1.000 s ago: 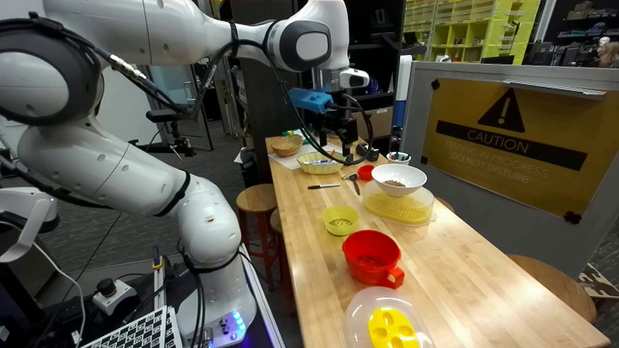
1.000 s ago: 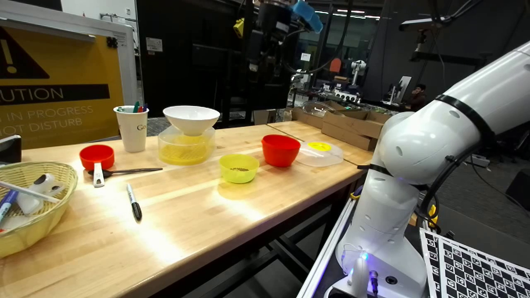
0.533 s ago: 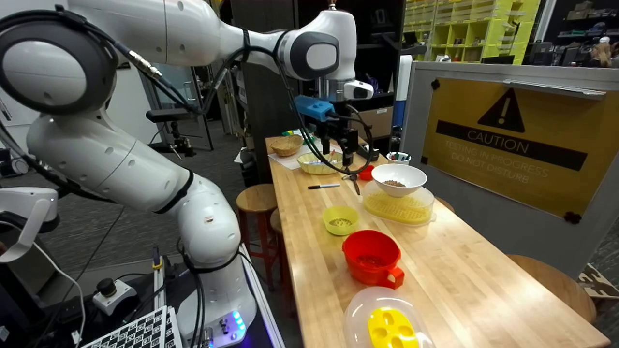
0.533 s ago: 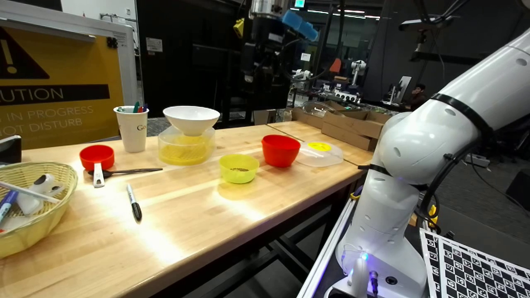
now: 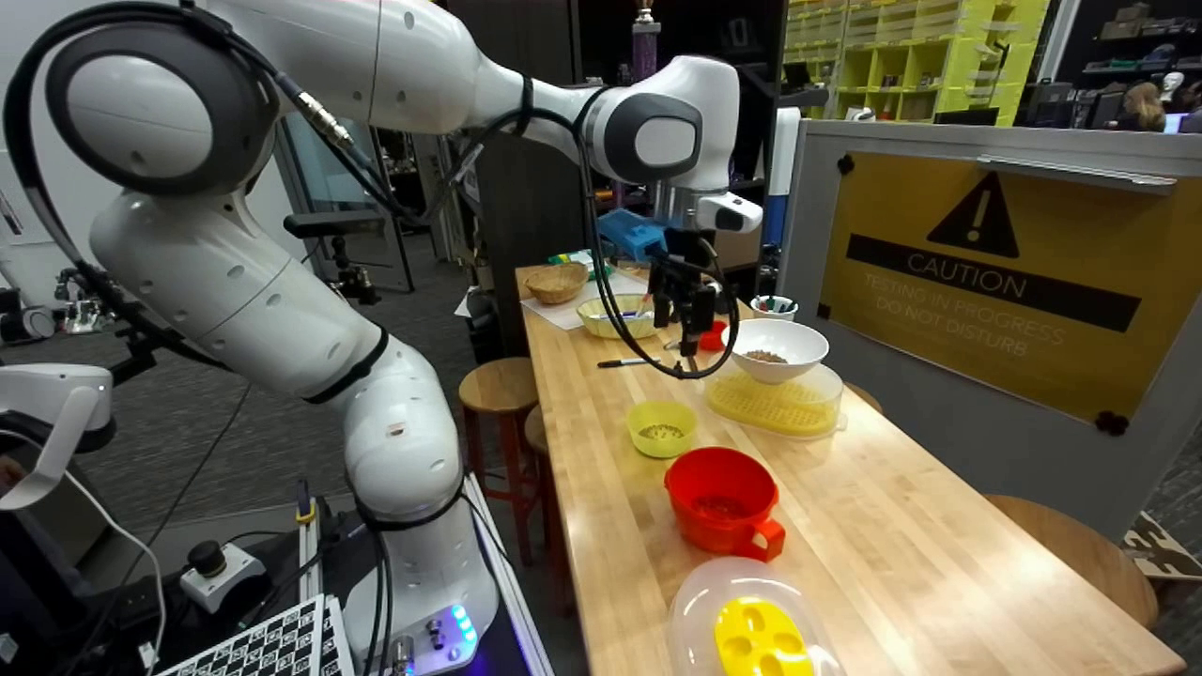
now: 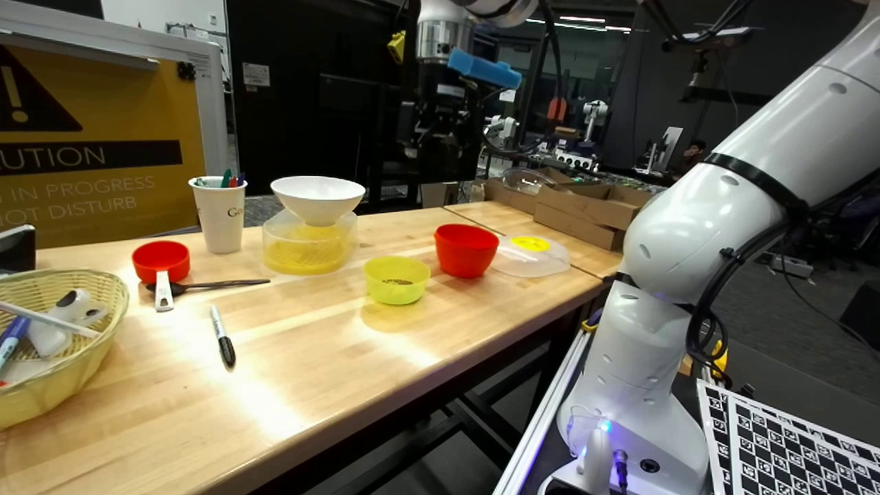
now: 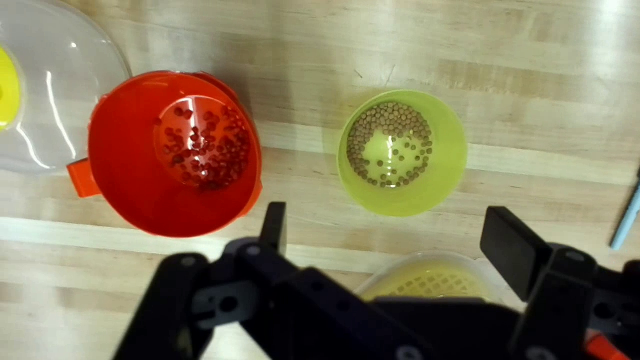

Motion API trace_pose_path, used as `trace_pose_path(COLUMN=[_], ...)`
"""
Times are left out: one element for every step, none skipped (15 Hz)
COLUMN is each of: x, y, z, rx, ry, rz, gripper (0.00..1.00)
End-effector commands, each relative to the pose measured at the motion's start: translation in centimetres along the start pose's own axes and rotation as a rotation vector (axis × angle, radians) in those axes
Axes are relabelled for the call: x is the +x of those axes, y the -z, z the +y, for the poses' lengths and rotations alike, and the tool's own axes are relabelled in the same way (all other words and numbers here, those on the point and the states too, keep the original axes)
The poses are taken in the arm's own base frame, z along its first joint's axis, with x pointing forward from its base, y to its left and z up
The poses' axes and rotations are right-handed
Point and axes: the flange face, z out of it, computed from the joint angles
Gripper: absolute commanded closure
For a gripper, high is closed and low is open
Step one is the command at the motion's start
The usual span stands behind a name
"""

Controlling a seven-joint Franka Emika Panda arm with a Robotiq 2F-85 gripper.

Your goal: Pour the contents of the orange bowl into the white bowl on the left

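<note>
Orange bowl [image 7: 131, 155]: glossy, red-orange, round, with a side handle. Upright; small loose pieces [image 7: 227, 162] lie on its floor, bunched toward one side. Location: beyond the fingers [image 7: 515, 252] and apart from them, up and left of both in the wrist view. White bowl [image 5: 793, 344]: plain, smooth, tapering to a narrow base. Upright; small brown pieces [image 5: 765, 357] at its bottom. Location: right of the fingers in an exterior view, clear of them.

The wooden surface [image 5: 920, 535] is carrying the orange bowl [image 6: 466, 253], with a clear, yellow-centred piece [image 6: 529, 260] lying just beside it and a yellow-green bowl [image 6: 397, 294] standing near. A clear-walled container [image 6: 309, 254], a paper cup [image 6: 221, 221], a red scoop [image 6: 152, 261], a dark utensil [image 6: 227, 283], a marker [image 6: 221, 337], a pale basket [image 6: 69, 375] and a white sheet [image 5: 563, 316] are resting there.
</note>
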Motion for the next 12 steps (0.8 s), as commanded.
trace_pose_path(x=[1.6,2.1,2.4,2.6,2.8,3.1,3.2,3.3,3.4,3.5,3.5,3.5], y=[-0.1,-0.6,-1.0,-1.5,-2.2,-2.7,-3.4,-3.8,-4.2,-4.5,-4.6,-4.7], z=[1.7,2.2,2.7,3.1,3.5,3.8,4.1,4.4,4.6,4.9,5.2,5.5], rx=[0.015,0.019,0.026,0.021,0.016,0.006,-0.005,-0.009,-0.019,-0.025,-0.033,-0.032], ry=[-0.102,-0.121,-0.138,-0.161,-0.188,-0.216,-0.249,-0.275,-0.310,-0.341,-0.377,-0.404], rz=[-0.005,-0.008,-0.015,-0.020,-0.030,-0.038,-0.051,-0.065,-0.079,-0.089,-0.097,-0.105], gripper=[0.00,0.00,0.00,0.00,0.00,0.00,0.00,0.00,0.00,0.00,0.00,0.00])
